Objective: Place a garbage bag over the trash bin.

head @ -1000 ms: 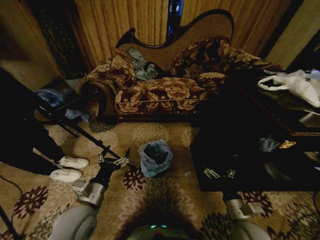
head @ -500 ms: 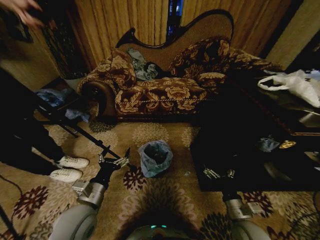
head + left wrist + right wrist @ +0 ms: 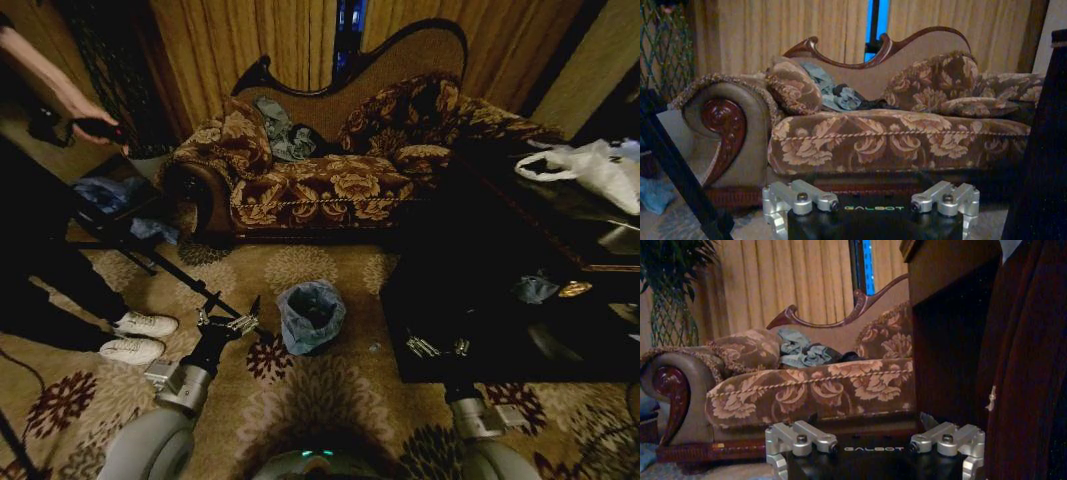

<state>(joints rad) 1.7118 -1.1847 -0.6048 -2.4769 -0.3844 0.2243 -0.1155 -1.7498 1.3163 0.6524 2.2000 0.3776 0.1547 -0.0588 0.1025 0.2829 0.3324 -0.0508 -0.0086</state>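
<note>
In the head view the trash bin (image 3: 310,318) stands on the patterned carpet (image 3: 330,270) a little below the picture's middle, its dark mouth showing inside the light blue garbage bag (image 3: 296,320) that is draped over its rim and down its sides. The left gripper (image 3: 227,322) hangs just beside the bin at its nine o'clock, not touching it, fingers spread and holding nothing. The right gripper (image 3: 437,348) sits at the bin's three o'clock, well apart from it, against the edge of the dark table (image 3: 500,300); whether it is spread or closed I cannot tell here. A floral sofa (image 3: 330,180) stretches across at twelve o'clock of the bin, and a white plastic bag (image 3: 590,165) lies on the table toward two o'clock. In the left wrist view the gripper (image 3: 873,210) is released and empty, its metal fingers wide apart, facing the sofa (image 3: 893,140). In the right wrist view the gripper (image 3: 873,450) is likewise released, fingers apart, with the table's dark side (image 3: 953,340) close beside it.
</note>
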